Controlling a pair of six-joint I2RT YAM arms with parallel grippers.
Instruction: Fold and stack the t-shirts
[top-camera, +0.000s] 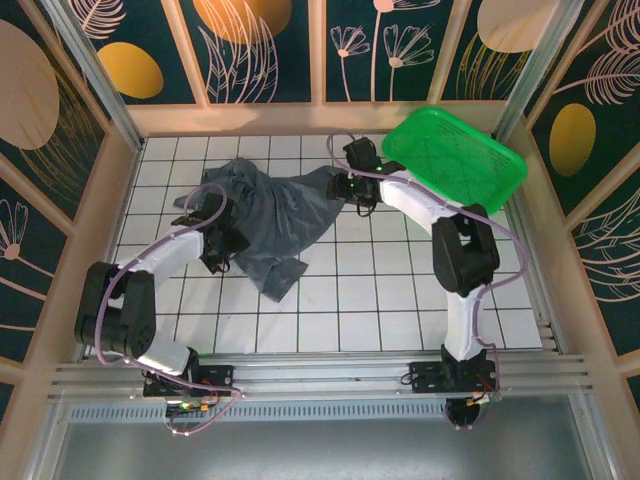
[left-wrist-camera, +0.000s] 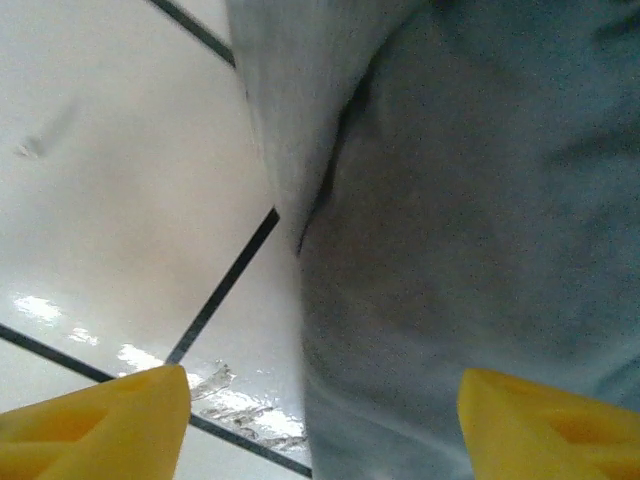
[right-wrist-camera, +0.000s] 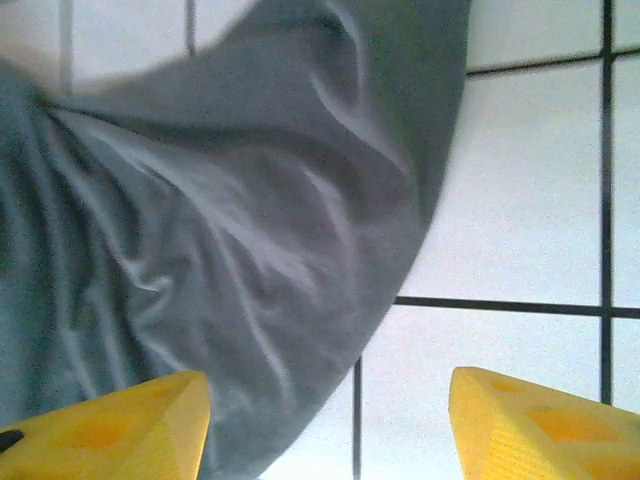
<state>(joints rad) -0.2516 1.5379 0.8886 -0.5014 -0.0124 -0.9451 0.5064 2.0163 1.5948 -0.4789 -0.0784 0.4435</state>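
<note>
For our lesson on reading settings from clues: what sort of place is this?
Probably a robot test cell, not a home: a white tiled table fenced by leaf-patterned panels, with a left arm and right arm bolted to a metal rail at its near edge.

The crumpled t-shirt (top-camera: 268, 215) occupies the rear centre-left tiles. A green basket (top-camera: 460, 150) blocks the rear right corner. The tiled floor (top-camera: 380, 300) lies open across the near rows. Panelled walls (top-camera: 255, 50) close off three sides.

T-shirt (top-camera: 268, 215) plain slate blue-grey; basket (top-camera: 455, 155) bright green mesh; floor (top-camera: 400, 290) white tiles, dark grid.
</note>
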